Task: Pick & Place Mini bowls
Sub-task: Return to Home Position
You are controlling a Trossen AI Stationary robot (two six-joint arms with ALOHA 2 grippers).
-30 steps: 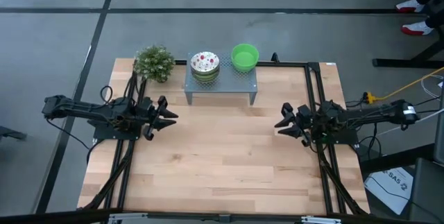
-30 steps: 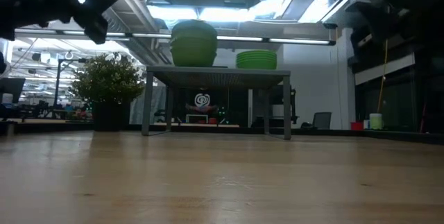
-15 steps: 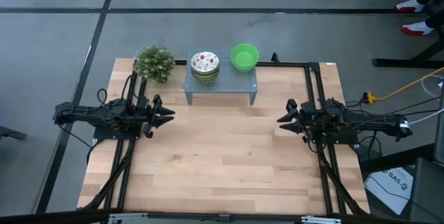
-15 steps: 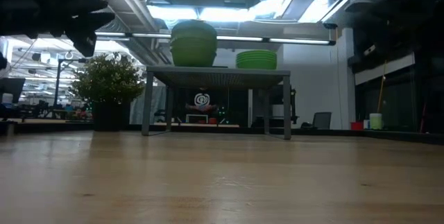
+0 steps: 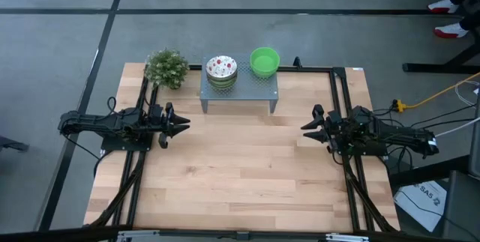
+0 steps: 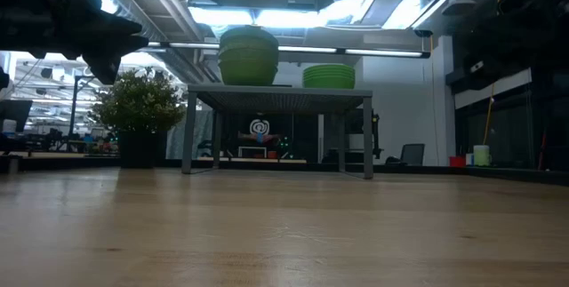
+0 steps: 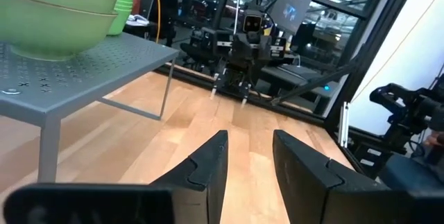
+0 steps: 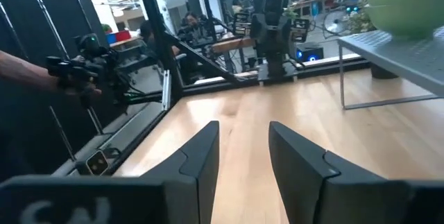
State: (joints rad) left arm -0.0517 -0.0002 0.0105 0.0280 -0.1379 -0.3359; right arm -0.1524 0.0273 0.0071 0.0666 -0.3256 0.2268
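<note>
Two stacks of mini bowls sit on the grey perforated stand (image 5: 238, 90) at the table's far edge. One stack has a white speckled bowl (image 5: 221, 67) on top, and the other is plain green (image 5: 264, 61). In the low view they show as a taller stack (image 6: 248, 55) and a flatter one (image 6: 328, 75). My left gripper (image 5: 182, 124) hovers open over the table's left side, in front of the stand's left end (image 7: 248, 148). My right gripper (image 5: 306, 128) hovers open over the right side (image 8: 243, 137). Both point toward the table's middle and hold nothing.
A small potted plant (image 5: 166, 67) stands left of the stand at the far edge. Black rails (image 5: 341, 107) run along both sides of the wooden table. Bare wood (image 5: 240, 167) lies between the two grippers and toward the near edge. A person's arm (image 8: 17, 66) shows beyond the table.
Both arms have changed posture while their grippers stayed over nearly the same spots. The left gripper has come down a little in the low view, and the right arm has lowered and drawn in. The bowls have not moved.
</note>
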